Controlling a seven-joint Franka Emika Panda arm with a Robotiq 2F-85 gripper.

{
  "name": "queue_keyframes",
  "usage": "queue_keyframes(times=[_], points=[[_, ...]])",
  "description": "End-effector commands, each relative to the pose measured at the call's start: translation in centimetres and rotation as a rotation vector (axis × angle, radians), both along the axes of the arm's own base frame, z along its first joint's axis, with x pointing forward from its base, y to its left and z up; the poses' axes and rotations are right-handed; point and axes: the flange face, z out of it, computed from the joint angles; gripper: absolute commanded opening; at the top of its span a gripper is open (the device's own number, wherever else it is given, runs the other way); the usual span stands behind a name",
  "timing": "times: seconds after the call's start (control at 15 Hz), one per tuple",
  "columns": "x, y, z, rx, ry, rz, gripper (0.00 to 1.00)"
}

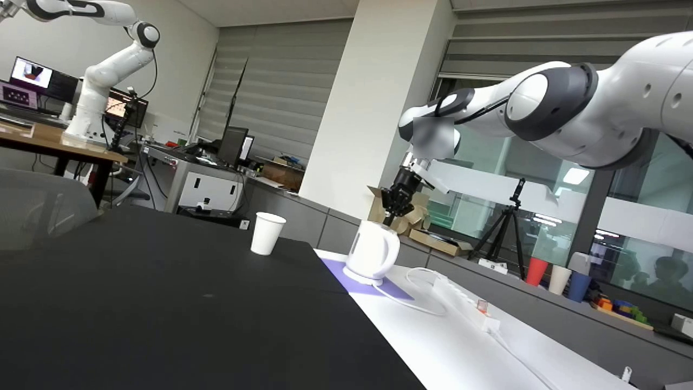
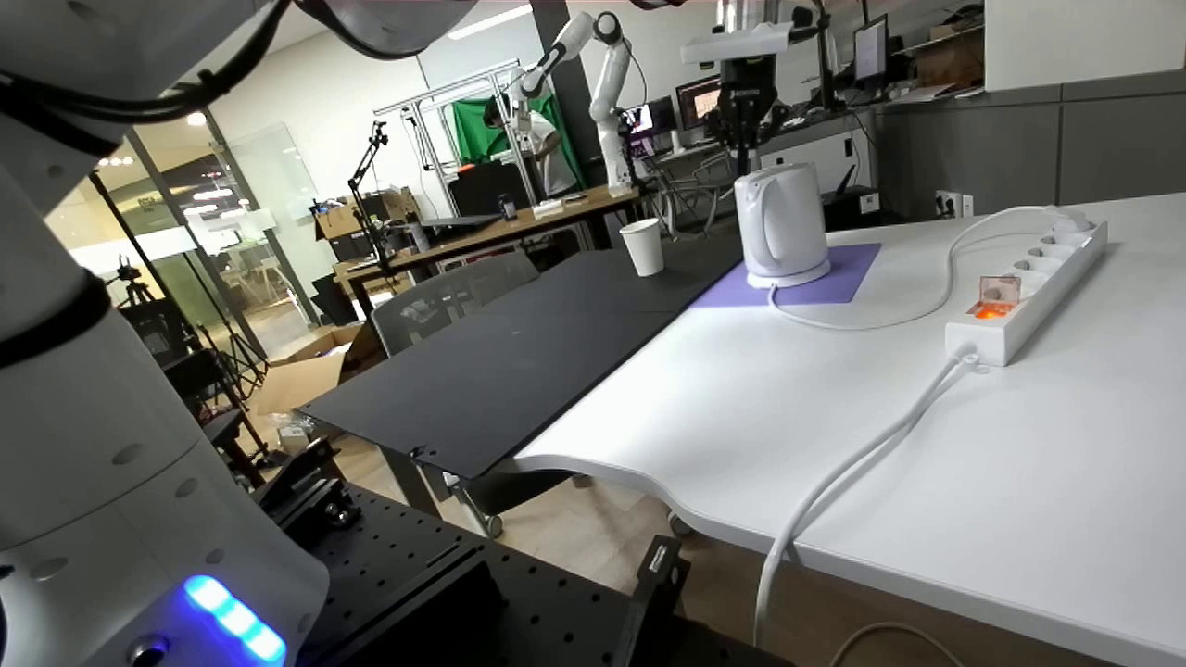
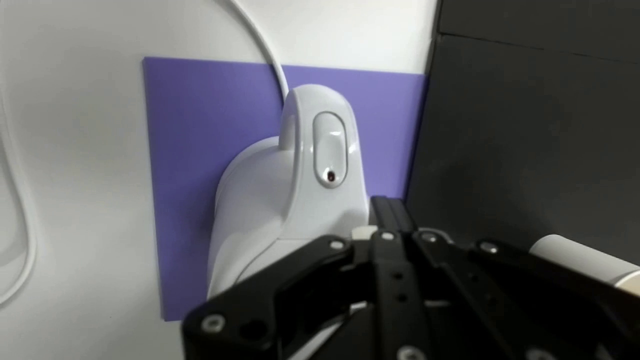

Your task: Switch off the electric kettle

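The white electric kettle (image 1: 369, 252) stands upright on a purple mat; it also shows in an exterior view (image 2: 795, 222) and the wrist view (image 3: 250, 200). In the wrist view its handle points up the picture and carries an oval switch (image 3: 330, 137) with a small dark red dot at its lower end. My gripper (image 3: 392, 210) is shut and empty, fingertips together, beside the base of the handle at its right. In both exterior views the gripper (image 1: 389, 219) (image 2: 742, 165) is just above the kettle's top. Contact with the kettle cannot be told. The gripper hides most of the lid.
A white paper cup (image 1: 267, 234) stands on the black table part (image 1: 178, 292), near the kettle. A white power strip (image 2: 1047, 287) with a lit orange switch lies on the white table. The kettle's cord (image 2: 871, 326) loops across the table. The purple mat (image 3: 185, 125) lies under the kettle.
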Motion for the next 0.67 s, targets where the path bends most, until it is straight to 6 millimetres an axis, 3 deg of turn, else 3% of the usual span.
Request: queue_keyframes(times=[0.0, 0.6], points=[[-0.3, 0.7, 3.3, -0.069, 0.027, -0.05, 0.0], [0.7, 0.8, 12.9, -0.289, -0.197, -0.121, 0.0]])
